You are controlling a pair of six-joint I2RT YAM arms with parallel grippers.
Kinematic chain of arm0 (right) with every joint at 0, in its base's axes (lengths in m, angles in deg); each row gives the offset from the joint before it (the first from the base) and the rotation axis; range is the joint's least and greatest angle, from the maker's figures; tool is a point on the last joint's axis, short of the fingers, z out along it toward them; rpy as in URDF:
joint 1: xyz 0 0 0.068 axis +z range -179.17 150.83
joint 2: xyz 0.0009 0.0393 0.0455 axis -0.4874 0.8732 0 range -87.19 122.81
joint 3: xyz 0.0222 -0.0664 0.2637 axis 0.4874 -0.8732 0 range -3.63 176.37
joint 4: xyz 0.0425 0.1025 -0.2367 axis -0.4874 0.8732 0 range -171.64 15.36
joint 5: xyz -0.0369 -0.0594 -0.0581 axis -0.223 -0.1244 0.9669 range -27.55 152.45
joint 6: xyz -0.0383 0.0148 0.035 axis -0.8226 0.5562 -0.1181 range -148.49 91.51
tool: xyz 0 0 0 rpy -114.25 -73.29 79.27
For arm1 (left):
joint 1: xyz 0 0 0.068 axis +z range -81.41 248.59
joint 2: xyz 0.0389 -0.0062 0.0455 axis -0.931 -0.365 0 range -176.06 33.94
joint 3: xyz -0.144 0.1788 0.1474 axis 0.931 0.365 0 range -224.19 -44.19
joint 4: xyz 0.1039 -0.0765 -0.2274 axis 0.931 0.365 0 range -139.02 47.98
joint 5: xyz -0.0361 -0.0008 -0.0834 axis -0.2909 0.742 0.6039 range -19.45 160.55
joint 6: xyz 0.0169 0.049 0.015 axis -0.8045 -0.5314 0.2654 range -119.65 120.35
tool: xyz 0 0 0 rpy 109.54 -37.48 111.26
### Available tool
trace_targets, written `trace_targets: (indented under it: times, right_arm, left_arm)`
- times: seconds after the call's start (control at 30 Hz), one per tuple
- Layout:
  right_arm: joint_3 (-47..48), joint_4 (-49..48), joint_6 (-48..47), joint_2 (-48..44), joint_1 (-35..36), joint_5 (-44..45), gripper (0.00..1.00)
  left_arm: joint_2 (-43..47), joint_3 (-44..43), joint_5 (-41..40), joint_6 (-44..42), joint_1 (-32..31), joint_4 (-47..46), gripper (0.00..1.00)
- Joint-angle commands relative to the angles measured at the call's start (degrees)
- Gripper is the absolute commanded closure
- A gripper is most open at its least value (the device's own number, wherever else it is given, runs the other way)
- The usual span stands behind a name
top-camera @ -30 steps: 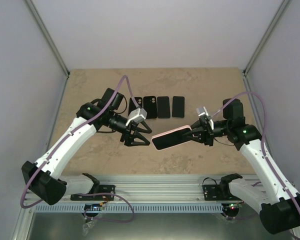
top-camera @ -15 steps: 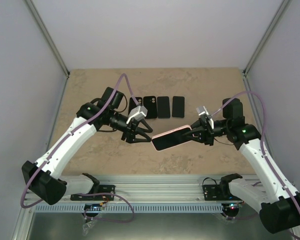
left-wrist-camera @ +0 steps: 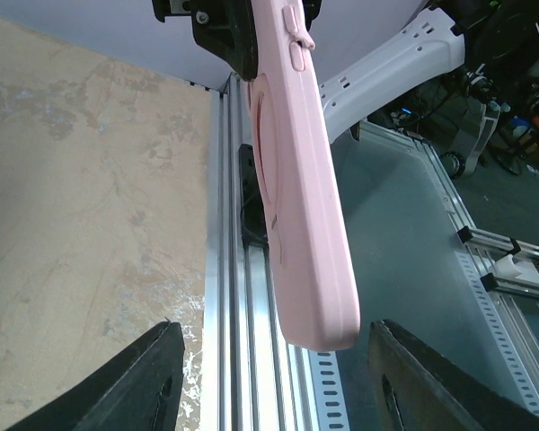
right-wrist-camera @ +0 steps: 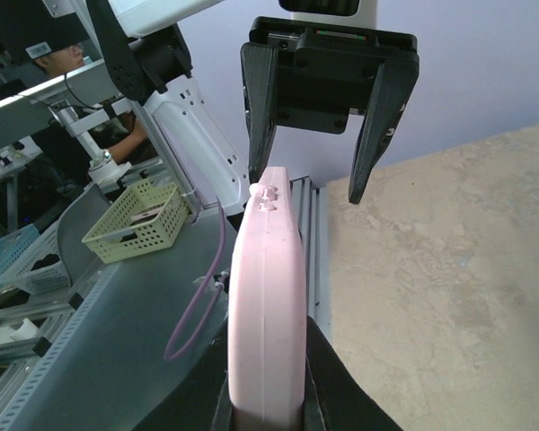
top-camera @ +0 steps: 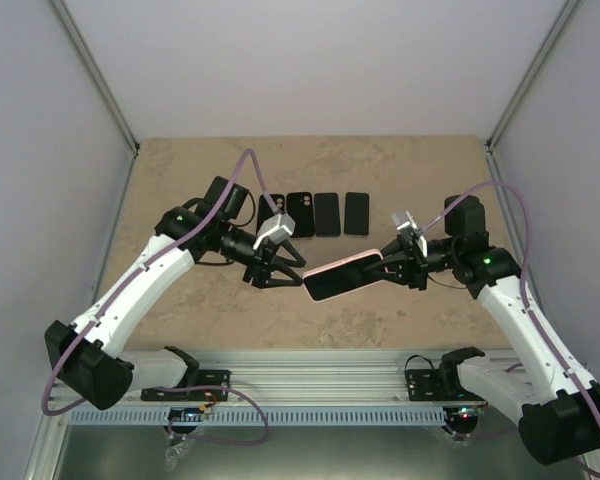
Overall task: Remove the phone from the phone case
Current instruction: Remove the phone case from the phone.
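Observation:
A pink phone case (top-camera: 342,276) with a dark phone in it is held in the air over the table's middle, its long axis toward the left arm. My right gripper (top-camera: 388,267) is shut on its right end; in the right wrist view the case (right-wrist-camera: 266,305) stands edge-on between my fingers. My left gripper (top-camera: 296,277) is open, its fingers (left-wrist-camera: 135,382) straddling the case's free end (left-wrist-camera: 314,269) without touching it. The left gripper (right-wrist-camera: 323,184) also shows open in the right wrist view, just beyond the case tip.
Several dark phones or cases (top-camera: 315,213) lie in a row at the back middle of the tan table (top-camera: 180,180). The aluminium rail (top-camera: 310,385) runs along the near edge. Grey walls stand on both sides.
My left gripper has moved a little to the right toward the case's free end. The right gripper and case have held still.

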Motion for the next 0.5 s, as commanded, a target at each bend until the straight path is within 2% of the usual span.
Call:
trace_targets:
  times: [0.0, 0.27, 0.47]
  right_arm:
    - [0.5, -2.3, 1.0, 0.1, 0.0, -3.8, 0.99]
    - [0.8, -0.5, -0.9, -0.1, 0.1, -4.0, 0.99]
    - [0.7, 1.3, -3.0, -0.6, 0.1, -4.8, 1.0]
  left_arm:
    - [0.7, 0.0, 0.2, 0.5, 0.3, -1.5, 0.43]
    - [-0.1, 0.1, -2.6, 7.7, 0.4, -6.0, 0.52]
    - [-0.1, 0.6, -2.9, 7.5, 0.9, -5.9, 0.61]
